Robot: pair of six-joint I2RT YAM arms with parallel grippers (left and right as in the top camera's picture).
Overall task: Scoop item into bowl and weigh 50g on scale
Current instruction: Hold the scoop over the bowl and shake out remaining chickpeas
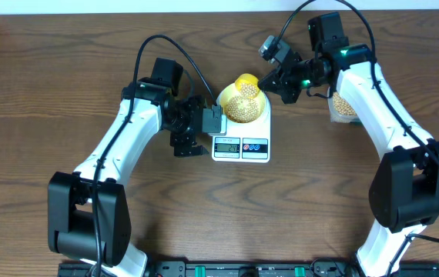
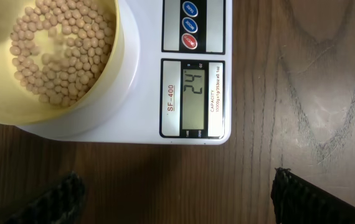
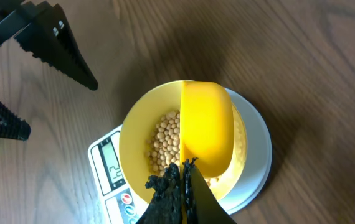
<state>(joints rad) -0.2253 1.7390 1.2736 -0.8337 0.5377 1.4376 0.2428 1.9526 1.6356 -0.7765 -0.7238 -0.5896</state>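
The pale yellow bowl stands on the white scale and holds a heap of tan beans. My right gripper is shut on the handle of a bright yellow scoop, tipped on edge over the bowl's far side. The right wrist view shows the scoop, the beans, the bowl's rim and my shut fingers. My left gripper is open and empty just left of the scale. In the left wrist view, the scale's display reads 24 beside the bowl.
A clear container of beans sits at the right, partly hidden under my right arm. The left gripper's fingers show at the top left of the right wrist view. The wooden table lies around the scale.
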